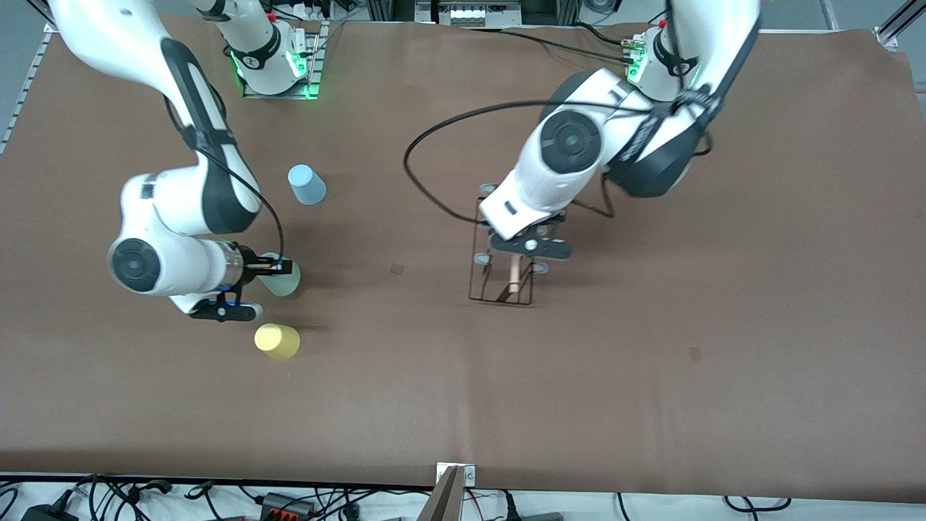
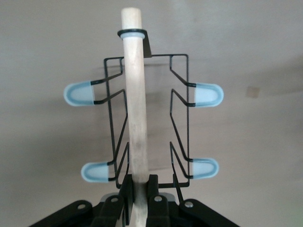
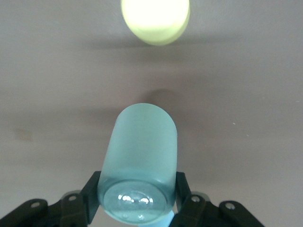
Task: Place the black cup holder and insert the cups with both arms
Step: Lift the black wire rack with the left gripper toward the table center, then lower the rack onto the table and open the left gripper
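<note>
The black cup holder [image 1: 513, 278] hangs from my left gripper near the table's middle, its wire base above the brown mat. My left gripper [image 1: 522, 246] is over it, shut on its wooden rod handle [image 2: 136, 109] with the fingers [image 2: 127, 191] clamped on both sides; pale-blue-tipped pegs [image 2: 79, 93] stick out on either side. My right gripper [image 1: 271, 269] is shut on the mint green cup [image 1: 283, 278], held tilted low over the mat, and its base faces the right wrist camera [image 3: 140, 156]. The yellow cup [image 1: 277, 341] stands nearer the front camera and also shows in the right wrist view [image 3: 155, 19]. The light blue cup [image 1: 307, 184] stands farther back.
A black cable [image 1: 434, 137] loops from the left arm over the mat. Small marks [image 1: 396, 268] dot the mat. A clamp [image 1: 456, 474] sits at the table's front edge.
</note>
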Tool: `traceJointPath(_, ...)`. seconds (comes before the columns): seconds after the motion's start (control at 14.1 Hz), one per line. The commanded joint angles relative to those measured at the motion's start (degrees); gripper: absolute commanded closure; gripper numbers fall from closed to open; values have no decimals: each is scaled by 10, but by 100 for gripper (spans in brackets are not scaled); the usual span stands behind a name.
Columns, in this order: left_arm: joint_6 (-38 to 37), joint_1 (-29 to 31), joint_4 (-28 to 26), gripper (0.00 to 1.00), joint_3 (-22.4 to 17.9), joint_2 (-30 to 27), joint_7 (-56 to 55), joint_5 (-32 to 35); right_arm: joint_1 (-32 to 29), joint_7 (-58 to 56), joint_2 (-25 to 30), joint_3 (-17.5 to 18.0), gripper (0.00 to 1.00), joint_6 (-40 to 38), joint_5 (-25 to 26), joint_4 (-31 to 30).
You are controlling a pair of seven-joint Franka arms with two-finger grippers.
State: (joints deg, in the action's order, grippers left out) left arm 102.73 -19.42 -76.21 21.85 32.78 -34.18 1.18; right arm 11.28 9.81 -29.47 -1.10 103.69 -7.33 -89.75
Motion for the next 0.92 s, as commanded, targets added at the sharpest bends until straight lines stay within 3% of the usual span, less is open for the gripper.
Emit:
traceJointPath(0.0,14,-32,81,99,-7,59,-32,4,-1,-1,-2,-2,68,-31,-8,37)
traceJointPath(0.5,140,-66,84,100,-8,92,-79,4,0,4,-7,-2,68,-30,-8,36)
traceJointPath(0.85,168,-81,85,99,-15,118,-105,7,1,6,-10,-2,68,-30,-8,34)
